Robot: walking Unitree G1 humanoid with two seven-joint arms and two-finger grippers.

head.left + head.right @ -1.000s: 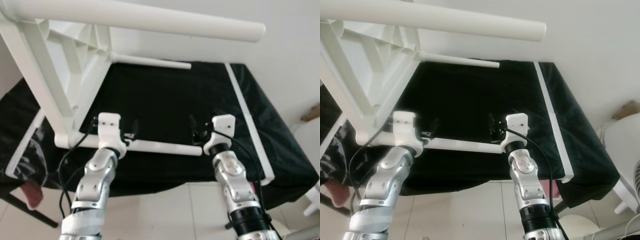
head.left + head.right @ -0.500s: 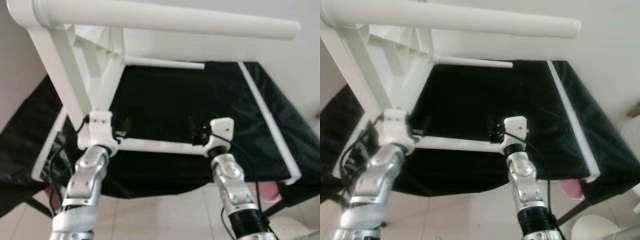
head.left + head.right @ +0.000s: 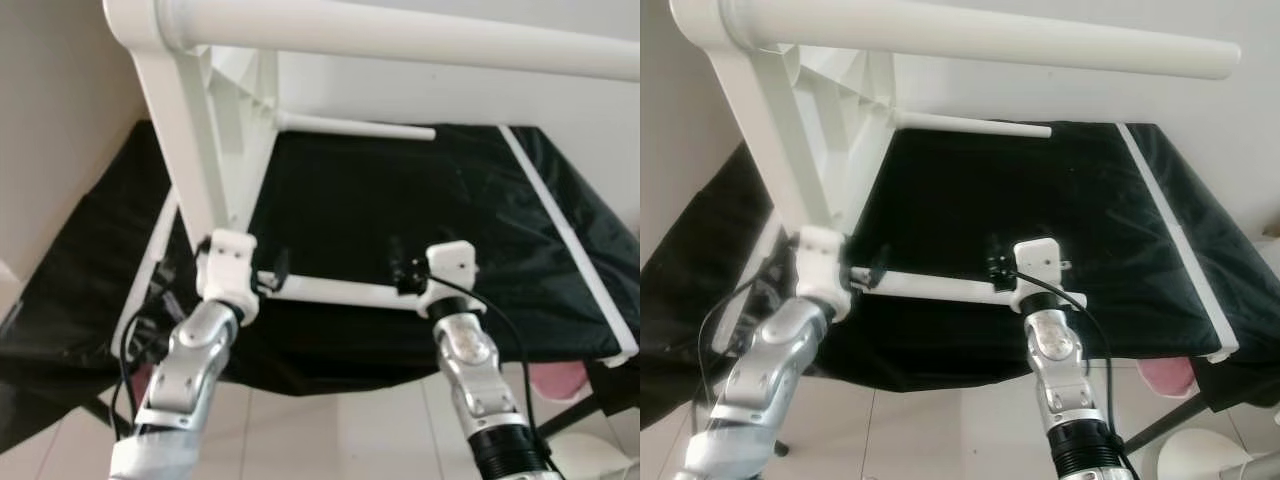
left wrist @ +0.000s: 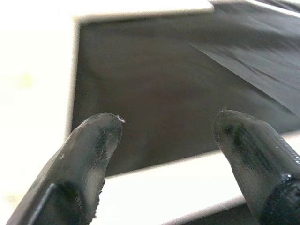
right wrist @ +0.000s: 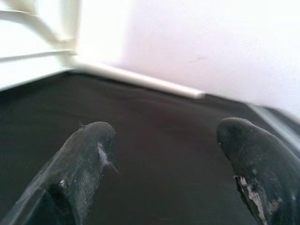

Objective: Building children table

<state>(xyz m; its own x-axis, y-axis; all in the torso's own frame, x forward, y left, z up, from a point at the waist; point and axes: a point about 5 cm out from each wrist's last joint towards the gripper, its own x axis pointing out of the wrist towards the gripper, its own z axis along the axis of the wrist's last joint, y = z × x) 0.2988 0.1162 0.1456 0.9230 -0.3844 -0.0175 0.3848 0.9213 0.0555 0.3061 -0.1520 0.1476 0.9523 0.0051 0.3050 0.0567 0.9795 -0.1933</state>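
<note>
The white children's table [image 3: 215, 130] lies on its side on a bench draped in black cloth [image 3: 400, 200]. Its legs point to my right: one leg [image 3: 400, 35] runs high across the view, and a far leg [image 3: 350, 127] lies behind. The near lower leg [image 3: 330, 292] spans between my two wrists. My left gripper [image 3: 278, 268] is at that leg's root by the table frame, its fingers [image 4: 93, 140] spread, with the white leg crossing near their base. My right gripper [image 3: 398, 268] is at the leg's free end, open over black cloth [image 5: 154, 126].
A long white rail [image 3: 565, 235] lies along the cloth's right side, and another [image 3: 150, 270] along its left. A pink object [image 3: 560, 378] lies on the tiled floor under the bench's right corner, with a white round object [image 3: 1210, 460] nearby. A beige wall stands at left.
The whole picture has shifted, so the camera moved. The table frame now stands more upright and nearer the middle. Both grippers stay at the near leg.
</note>
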